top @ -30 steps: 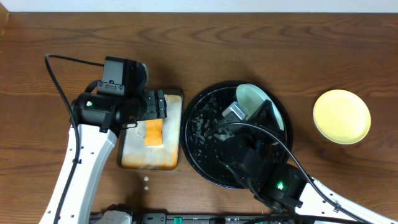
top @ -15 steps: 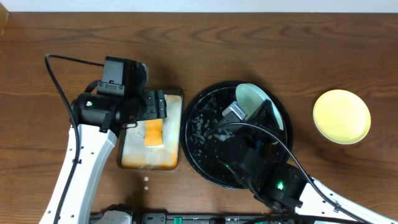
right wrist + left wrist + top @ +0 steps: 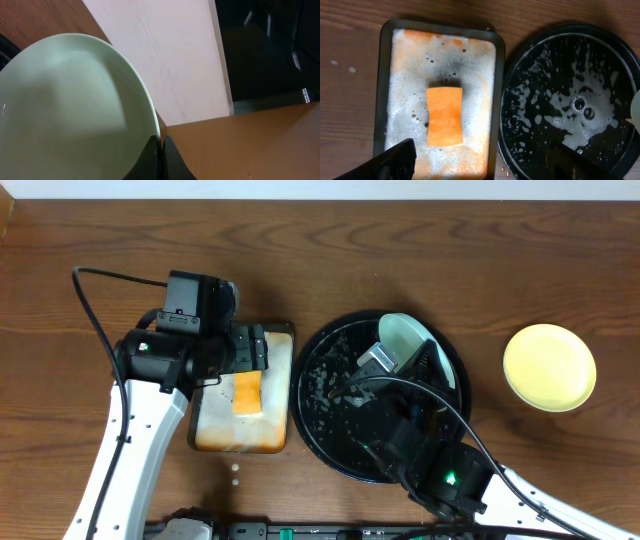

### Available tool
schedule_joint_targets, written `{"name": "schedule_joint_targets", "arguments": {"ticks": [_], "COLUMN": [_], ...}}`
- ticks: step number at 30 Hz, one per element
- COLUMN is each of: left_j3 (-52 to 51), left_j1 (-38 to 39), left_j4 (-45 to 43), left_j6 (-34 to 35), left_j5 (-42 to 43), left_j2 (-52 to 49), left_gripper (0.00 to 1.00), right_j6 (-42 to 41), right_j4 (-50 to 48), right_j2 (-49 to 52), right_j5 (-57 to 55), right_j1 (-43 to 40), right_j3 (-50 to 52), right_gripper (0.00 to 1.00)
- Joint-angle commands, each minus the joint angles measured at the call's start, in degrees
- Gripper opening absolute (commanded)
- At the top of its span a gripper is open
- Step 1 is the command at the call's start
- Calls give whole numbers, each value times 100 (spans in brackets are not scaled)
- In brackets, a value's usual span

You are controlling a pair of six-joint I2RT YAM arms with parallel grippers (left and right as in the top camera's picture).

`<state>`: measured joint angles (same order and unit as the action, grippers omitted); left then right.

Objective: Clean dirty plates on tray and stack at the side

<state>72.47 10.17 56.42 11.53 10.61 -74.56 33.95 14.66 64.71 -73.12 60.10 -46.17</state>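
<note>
Brown wood table (image 3: 420,250), pale wall (image 3: 170,60) — dark gap (image 3: 260,45) to rt.

A sponge (image 3: 247,392) is laid in the pan (image 3: 240,437), which is set on the table (image 3: 400,250) just left of the tray (image 3: 320,395). A tilted plate (image 3: 405,338) is found over the tray's far side; a second plate (image 3: 549,367) is placed well apart, rightward.

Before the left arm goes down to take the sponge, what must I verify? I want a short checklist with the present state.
1. Left gripper open: ok.
2. Orange sponge lying flat and free in foamy pan: ok.
3. Sponge centred between the left fingers: not ok, it sits toward one finger.
4. Right gripper shut on mint plate rim: ok.
5. Plate held above black tray: ok.
6. Food specks on the plate: cannot tell.
</note>
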Motion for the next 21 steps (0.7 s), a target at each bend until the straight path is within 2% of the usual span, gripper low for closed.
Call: {"name": "schedule_joint_targets", "arguments": {"ticks": [1,7,10,14,21], "left_j3": [2,2,2,2,2], "left_j1": [-4,-4,-4,-4,-2], "left_j4": [11,11,11,11,11], "left_j6": [-79,-81,-81,-79,-81], "left_j5": [31,31,31,31,31], "left_j2": [4,4,4,2,2], "left_gripper": [84,84,84,84,84], "right_j6": [44,31,-354,-1106,-1193], "right_j4": [-37,-94,-267,-334,-715], "right_j2": [-57,-57,-57,-66,-208], "right_j5": [-166,-166,-168,-166,9], "right_j1": [48,48,4,-289,-890], "right_j3": [-70,-70,-70,-70,-72], "right_gripper": [1,1,1,1,1]}}
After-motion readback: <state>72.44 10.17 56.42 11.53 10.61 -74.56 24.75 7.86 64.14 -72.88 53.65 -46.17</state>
